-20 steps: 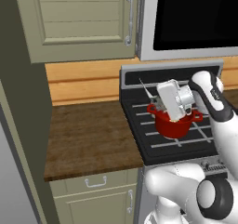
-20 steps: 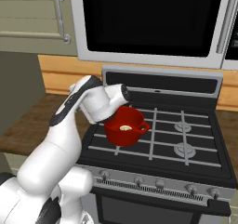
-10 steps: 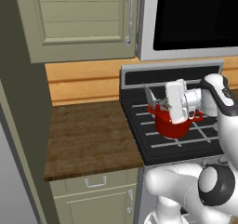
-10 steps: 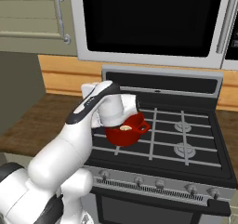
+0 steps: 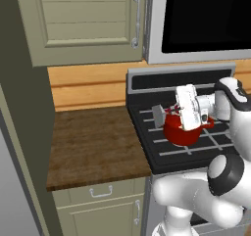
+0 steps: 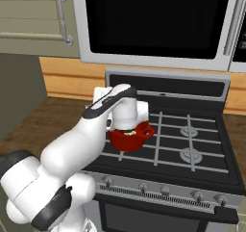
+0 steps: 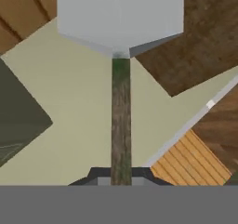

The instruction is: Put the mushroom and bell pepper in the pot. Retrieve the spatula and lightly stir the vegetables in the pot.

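Red glossy pot (image 5: 182,133) with 2 small loop handles, standing on the front left burner grate of the black stove (image 6: 192,149); a pale speck shows inside its rim in the right base view, too small to tell which vegetable it is. Spatula (image 5: 159,116): flat squarish white-grey blade, held out past the left side of the pot above the stove's left edge; in the hand view the blade (image 7: 120,18) sits at the top and the thin handle (image 7: 121,125) runs straight down from it to between the dark fingertips. End effector (image 7: 121,174): narrow, closed on the spatula handle near its end; in the left base view the white hand hangs over the pot and partly hides its rim. White arm: reaches from the base over the stove front to the pot. Brown wooden worktop (image 5: 93,147): just left of the stove, with a light wood backsplash behind it. Cream drawer fronts with metal pulls (image 5: 101,191): below the worktop. Cream wall cabinet (image 5: 83,19): above the worktop. Microwave with dark door (image 6: 158,19): mounted above the stove.
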